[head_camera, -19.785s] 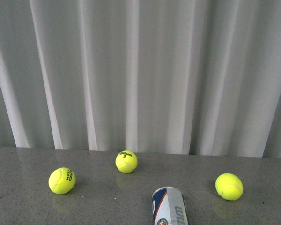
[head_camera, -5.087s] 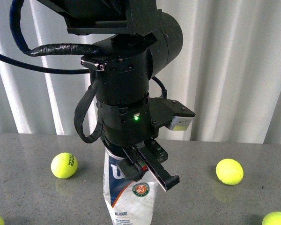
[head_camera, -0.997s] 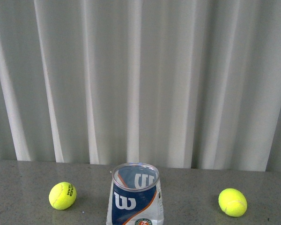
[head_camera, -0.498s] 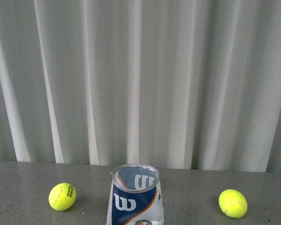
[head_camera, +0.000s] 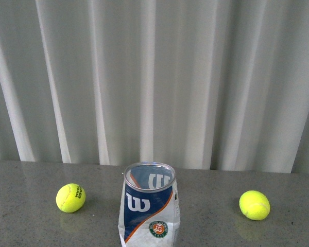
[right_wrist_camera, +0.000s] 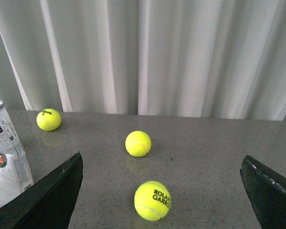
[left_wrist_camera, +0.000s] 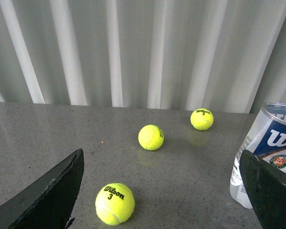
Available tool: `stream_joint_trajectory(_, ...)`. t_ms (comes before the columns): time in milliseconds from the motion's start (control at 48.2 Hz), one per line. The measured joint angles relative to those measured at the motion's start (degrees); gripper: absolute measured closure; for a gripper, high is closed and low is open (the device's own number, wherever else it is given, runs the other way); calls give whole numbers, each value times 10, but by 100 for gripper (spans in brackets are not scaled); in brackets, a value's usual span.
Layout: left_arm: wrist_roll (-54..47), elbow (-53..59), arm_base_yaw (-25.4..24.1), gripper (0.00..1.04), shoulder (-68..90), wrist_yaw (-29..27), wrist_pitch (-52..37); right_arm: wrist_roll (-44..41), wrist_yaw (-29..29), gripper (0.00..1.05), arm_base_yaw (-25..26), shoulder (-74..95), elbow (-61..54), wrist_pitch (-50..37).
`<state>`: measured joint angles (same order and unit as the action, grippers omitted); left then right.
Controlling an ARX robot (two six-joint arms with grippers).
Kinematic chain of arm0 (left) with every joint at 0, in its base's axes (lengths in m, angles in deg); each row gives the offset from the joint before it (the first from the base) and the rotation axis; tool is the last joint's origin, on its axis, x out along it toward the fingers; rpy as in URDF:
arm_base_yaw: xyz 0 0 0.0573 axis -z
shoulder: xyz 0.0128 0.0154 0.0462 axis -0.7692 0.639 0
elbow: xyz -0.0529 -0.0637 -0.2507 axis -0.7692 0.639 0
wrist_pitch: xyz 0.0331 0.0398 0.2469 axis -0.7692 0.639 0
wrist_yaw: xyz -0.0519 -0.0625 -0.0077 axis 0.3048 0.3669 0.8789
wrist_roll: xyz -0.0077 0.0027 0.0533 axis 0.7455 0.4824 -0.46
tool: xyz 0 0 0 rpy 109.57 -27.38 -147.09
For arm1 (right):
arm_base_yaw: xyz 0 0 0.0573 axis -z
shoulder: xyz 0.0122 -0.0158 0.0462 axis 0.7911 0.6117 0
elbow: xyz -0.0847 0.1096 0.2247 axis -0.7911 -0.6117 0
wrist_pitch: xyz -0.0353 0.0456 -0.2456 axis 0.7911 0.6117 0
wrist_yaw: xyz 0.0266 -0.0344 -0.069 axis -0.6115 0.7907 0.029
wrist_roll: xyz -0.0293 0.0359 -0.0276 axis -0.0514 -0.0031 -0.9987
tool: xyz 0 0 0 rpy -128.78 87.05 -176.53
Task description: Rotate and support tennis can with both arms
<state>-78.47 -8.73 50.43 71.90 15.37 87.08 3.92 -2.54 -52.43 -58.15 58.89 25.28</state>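
Note:
The tennis can (head_camera: 149, 206) stands upright on the grey table, open metal rim up, with the white "W" and red emblem facing me. No arm shows in the front view. My left gripper (left_wrist_camera: 161, 158) is open and empty, and the can (left_wrist_camera: 269, 148) stands just beyond its finger (left_wrist_camera: 269, 191). My right gripper (right_wrist_camera: 161, 160) is open and empty, with the can (right_wrist_camera: 7, 162) outside its finger (right_wrist_camera: 52, 200). Neither gripper touches the can.
Yellow tennis balls lie left (head_camera: 70, 197) and right (head_camera: 254, 205) of the can. Three balls (left_wrist_camera: 115, 203) (left_wrist_camera: 151, 137) (left_wrist_camera: 201, 119) lie before the left gripper, three (right_wrist_camera: 152, 200) (right_wrist_camera: 138, 143) (right_wrist_camera: 48, 119) before the right. A white curtain (head_camera: 154, 77) hangs behind the table.
The can lay on its side long ago, then an arm held it upright. Over the last second it stands free, and it now sits higher in the front view with more label showing.

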Motion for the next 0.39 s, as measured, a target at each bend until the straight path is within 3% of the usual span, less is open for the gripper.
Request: stream_joint_trajectory(394,0,0,0,7,0,0,0,0,0,7,0,0,0,0)
